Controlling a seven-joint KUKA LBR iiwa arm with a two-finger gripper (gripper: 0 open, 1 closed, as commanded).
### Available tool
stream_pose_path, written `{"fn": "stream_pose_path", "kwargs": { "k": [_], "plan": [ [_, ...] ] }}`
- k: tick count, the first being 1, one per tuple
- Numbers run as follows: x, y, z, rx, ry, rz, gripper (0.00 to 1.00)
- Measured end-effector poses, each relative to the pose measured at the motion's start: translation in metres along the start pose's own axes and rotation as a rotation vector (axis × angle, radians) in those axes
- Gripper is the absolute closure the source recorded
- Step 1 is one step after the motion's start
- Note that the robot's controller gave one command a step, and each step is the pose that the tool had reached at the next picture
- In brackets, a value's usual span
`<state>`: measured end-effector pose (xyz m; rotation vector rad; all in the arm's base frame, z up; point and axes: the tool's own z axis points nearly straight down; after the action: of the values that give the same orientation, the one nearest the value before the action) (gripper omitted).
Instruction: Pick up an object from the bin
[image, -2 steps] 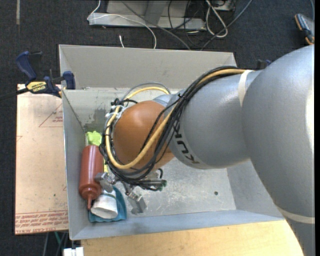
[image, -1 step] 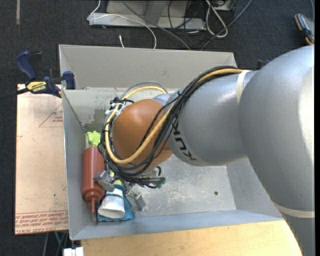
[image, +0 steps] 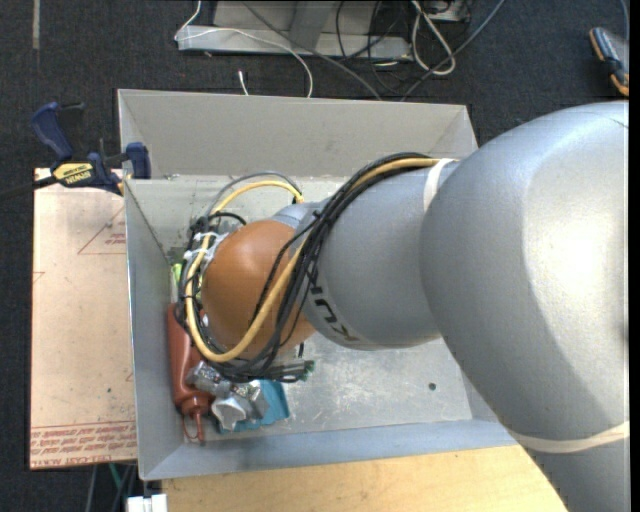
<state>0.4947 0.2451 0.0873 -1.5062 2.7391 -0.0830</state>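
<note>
The big grey arm (image: 480, 260) reaches in from the right and covers much of the grey bin (image: 300, 130). Its round orange cover (image: 245, 285) sits over the left side of the bin. Just below the cover, in the near left corner, is the metal gripper (image: 228, 402). I cannot tell if it is open or closed, and I see nothing held in it.

Two things lie right by it. A long red-brown thing (image: 181, 360) lies to the left of the gripper, close against the left wall. Its long side runs along that wall, from far to near. A small blue thing (image: 273, 402) pokes out just to the right of the gripper.

I think the gripper is low enough to grab one of them, but I cannot say which. The red-brown thing is tight to the wall, so there may be little room on that side.
</note>
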Motion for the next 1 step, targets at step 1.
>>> {"fn": "stream_pose_path", "kwargs": {
  "k": [1],
  "plan": [
    [0.0001,-0.0002,0.0000,0.000,0.000,-0.001,1.00]
  ]
}}
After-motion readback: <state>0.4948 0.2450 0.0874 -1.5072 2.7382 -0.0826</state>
